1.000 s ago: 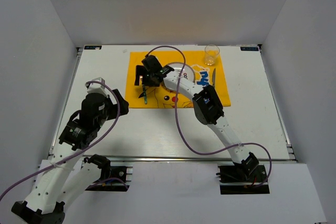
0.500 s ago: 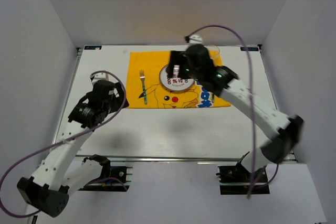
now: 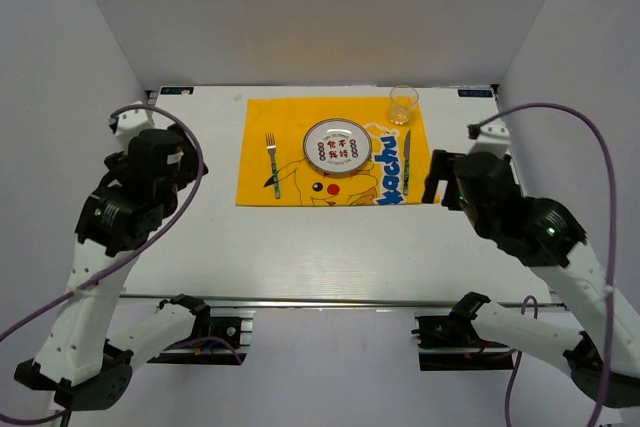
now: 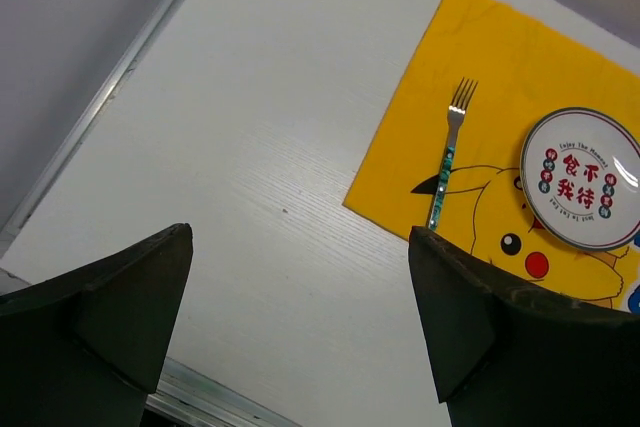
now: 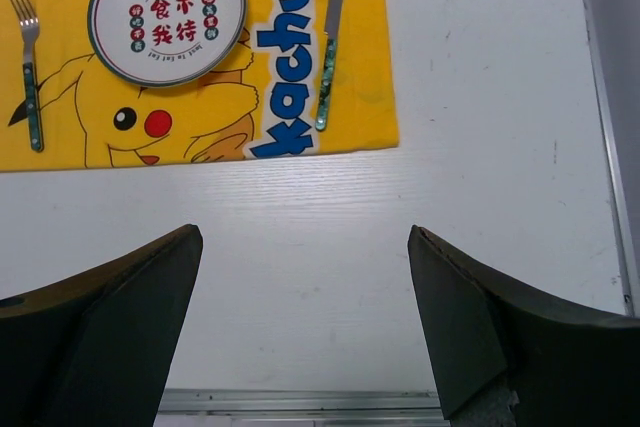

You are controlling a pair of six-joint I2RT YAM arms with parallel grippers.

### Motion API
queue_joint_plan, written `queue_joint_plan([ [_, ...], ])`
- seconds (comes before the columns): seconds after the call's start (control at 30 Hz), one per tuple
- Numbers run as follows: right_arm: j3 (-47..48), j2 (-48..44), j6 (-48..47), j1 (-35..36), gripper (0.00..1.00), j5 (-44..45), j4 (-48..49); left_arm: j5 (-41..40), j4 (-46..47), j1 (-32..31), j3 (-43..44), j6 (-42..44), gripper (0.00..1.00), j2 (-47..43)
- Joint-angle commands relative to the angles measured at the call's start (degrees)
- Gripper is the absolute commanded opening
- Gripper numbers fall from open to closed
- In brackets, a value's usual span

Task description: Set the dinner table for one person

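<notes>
Judging by how everything lay, the place setting looked complete, so the danger was mostly of undoing it. The yellow mat [image 3: 290,122] lay on the far middle of the white surface [image 3: 300,247], with the plate [image 3: 337,146] near its middle, the fork [image 3: 271,162] to the left of the plate, the knife [image 3: 407,162] to the right beside the blue lettering, and the glass [image 3: 403,104] upright at the mat's far right corner. The left claw [image 4: 300,327] hung wide and empty above bare surface, left of the mat; the right claw [image 5: 300,317] was likewise spread wide with nothing in it, over the bare strip nearer than the mat's right corner. Both were apart from every item. The likeliest upset, I judged, was the glass — tall, light and close to the surface's far edge, it would tip if a link of the right arm [image 3: 520,217] swung across it. A low pass by either claw could also catch the mat's edge and drag the cloth, carrying plate and cutlery askew together. The fork's handle end sat near the mat's near border, so a nudge there could slide it off onto the surface. Whether the glass held liquid could not be told.
</notes>
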Motion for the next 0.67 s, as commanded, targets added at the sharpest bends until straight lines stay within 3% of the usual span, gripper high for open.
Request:
queue_joint_plan([
  [0.0,2.2,-5.9,0.9,0.2,0.89,2.3,-7.2,-2.4,-6.9,0.3,3.5,-0.8,0.98,-3.0],
  [0.17,4.1,-11.0,0.1,0.1,0.89,0.6,-13.2,-0.8,-12.0,0.3,4.2,-1.9,0.98,-6.5],
  [0.63,1.0,-13.9,0.9,0.2,0.89,4.0,-11.8,-0.6,-12.5,0.3,1.1,-0.8,0.98,-8.9],
])
